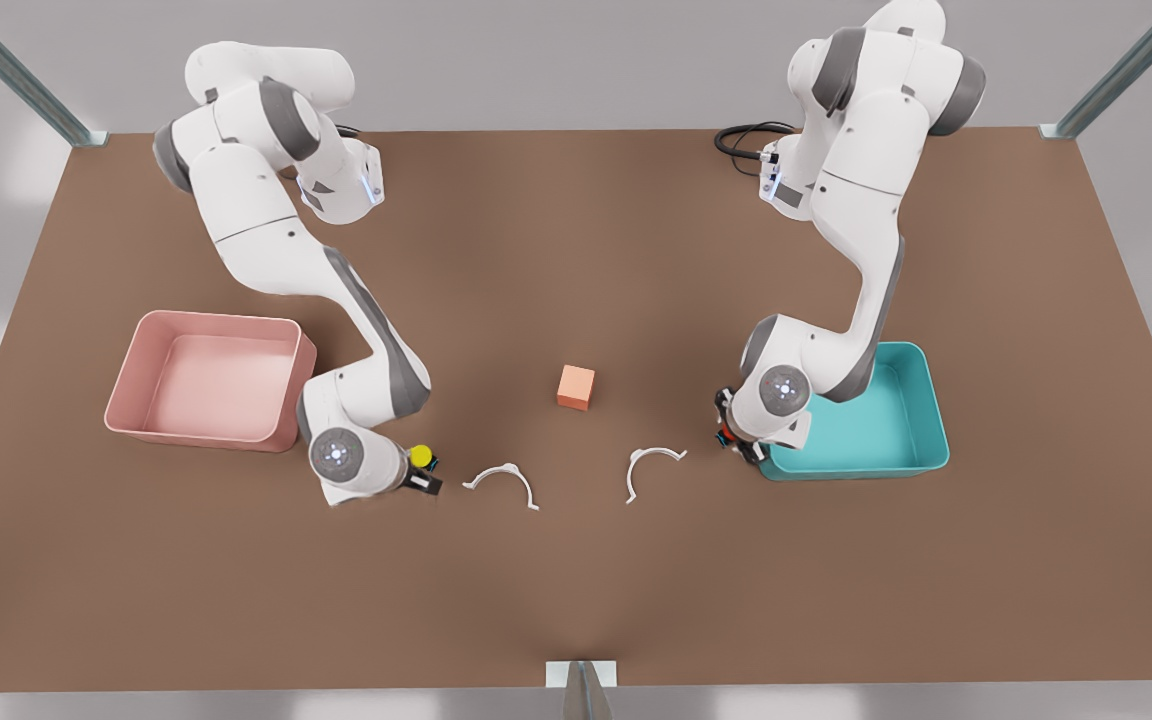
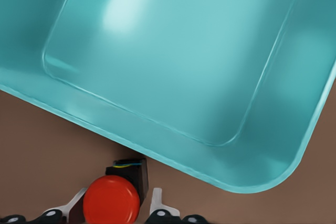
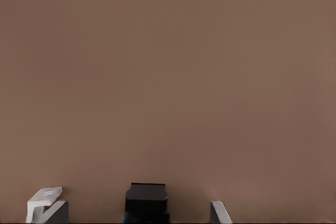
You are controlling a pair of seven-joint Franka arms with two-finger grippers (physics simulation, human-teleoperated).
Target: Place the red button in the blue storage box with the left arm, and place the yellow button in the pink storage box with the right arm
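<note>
Red button (image 2: 111,200), round glossy cap

The blue storage box (image 2: 173,61) looks like glossy, smooth plastic (highlights streak its floor). The pink storage box (image 1: 126,400) has a softer sheen. The table (image 1: 576,580) is matt brown. The red button (image 2: 111,201) has a smooth cap.

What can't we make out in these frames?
- red button: left wrist view, frame edge cuts its cap; front view, left gripper beside blue storage box mostly covers it.
- yellow button: right wrist view, edge cuts off its cap; open right gripper straddles it.
</note>
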